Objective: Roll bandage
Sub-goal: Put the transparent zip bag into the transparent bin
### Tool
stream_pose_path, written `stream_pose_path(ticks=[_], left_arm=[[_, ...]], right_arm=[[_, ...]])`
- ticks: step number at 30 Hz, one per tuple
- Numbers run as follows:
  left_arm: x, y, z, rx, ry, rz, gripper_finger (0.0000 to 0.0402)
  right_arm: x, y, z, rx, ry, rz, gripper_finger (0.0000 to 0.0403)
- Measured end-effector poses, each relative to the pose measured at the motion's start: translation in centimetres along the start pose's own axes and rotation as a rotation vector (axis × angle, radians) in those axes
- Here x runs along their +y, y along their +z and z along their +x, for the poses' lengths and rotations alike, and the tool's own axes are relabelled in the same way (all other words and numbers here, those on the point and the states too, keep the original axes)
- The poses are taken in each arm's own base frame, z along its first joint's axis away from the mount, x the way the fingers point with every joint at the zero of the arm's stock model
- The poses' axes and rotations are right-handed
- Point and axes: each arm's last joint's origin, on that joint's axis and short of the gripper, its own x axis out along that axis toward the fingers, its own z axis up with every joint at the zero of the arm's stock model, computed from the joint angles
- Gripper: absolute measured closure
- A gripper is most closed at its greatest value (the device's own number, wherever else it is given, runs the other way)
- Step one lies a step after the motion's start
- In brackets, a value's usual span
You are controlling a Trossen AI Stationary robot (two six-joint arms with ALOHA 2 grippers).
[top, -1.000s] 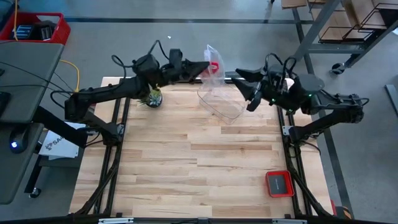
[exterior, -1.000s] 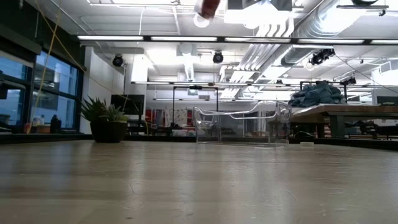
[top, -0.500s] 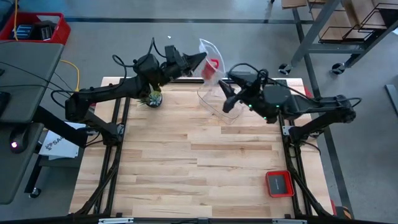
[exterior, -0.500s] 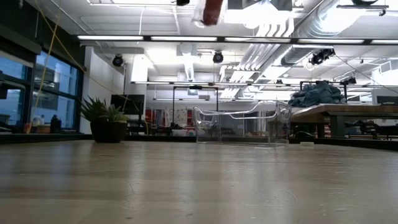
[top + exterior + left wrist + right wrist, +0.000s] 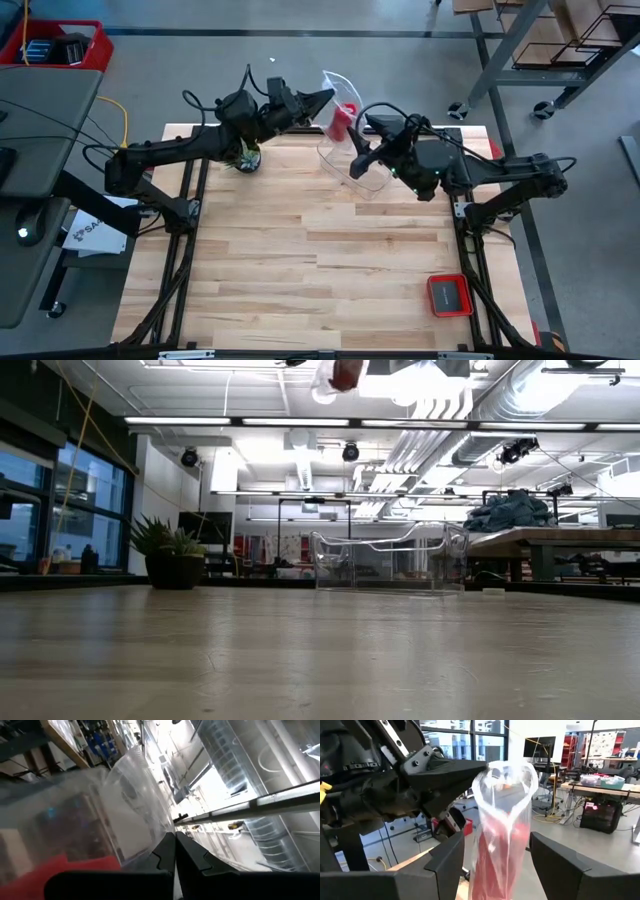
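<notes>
while my left gripper (image 5: 322, 98) pinches the clear bag (image 5: 504, 785) aloft, bandage (image 5: 492, 857) inside
i close the wide-spread right gripper (image 5: 495, 865) squarely on it, bin (image 5: 355, 165) at six o'clock.

The pale wooden bench (image 5: 320, 270) carried a clear plastic bin (image 5: 357, 165) near the middle of its far edge, a small potted plant (image 5: 247, 158) toward its far left corner, and a small square red tray (image 5: 449, 294) with a dark inside near its right front corner.
</notes>
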Motion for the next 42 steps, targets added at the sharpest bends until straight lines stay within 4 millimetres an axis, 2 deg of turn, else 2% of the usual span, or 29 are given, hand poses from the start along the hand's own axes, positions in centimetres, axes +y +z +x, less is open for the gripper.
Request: stream_pose_path(ticks=[3,5,7,10,11,18,21,28,31,36,42], left_arm=[[-0.1,0.0,0.0,0.000,-0.005,-0.001,0.0401],[-0.1,-0.1,0.0,0.003,-0.006,0.001,0.0401],[0.0,-0.1,0.0,0.006,0.000,0.006,0.0401],[0.1,-0.1,0.0,0.010,0.013,0.009,0.0401],[0.1,-0.1,0.0,0.011,0.015,0.011,0.0401],[0.6,-0.1,0.0,0.195,-0.023,0.149,0.0385],[1.7,0.4,-0.1,0.258,0.029,0.199,0.0362],[3.6,1.2,-0.3,0.377,0.133,0.262,0.0295],[4.0,1.9,-0.7,0.406,0.155,0.348,0.0272],[3.6,4.3,-2.2,0.401,0.196,0.542,0.0246],[1.8,6.3,-4.9,0.456,0.157,0.726,0.0217]], right_arm=[[0.0,0.0,0.0,0.002,-0.010,-0.003,0.0197],[-0.1,0.0,0.0,-0.001,-0.039,0.004,0.0226],[-0.2,0.2,0.0,-0.011,-0.058,0.008,0.0275],[-0.2,0.3,0.0,-0.018,-0.057,-0.020,0.0370],[-0.2,0.3,0.0,-0.017,-0.057,-0.023,0.0385],[-0.8,0.8,-0.6,-0.022,-0.145,-0.034,0.0401],[-1.5,1.4,-1.3,-0.025,-0.180,-0.068,0.0402],[-4.0,3.0,-3.1,-0.039,-0.179,0.010,0.0403],[-4.4,3.0,-3.6,-0.019,-0.090,0.053,0.0403],[-4.4,2.1,-4.1,0.080,0.133,0.134,0.0403],[-4.1,1.6,-4.2,0.145,0.244,0.187,0.0403]])
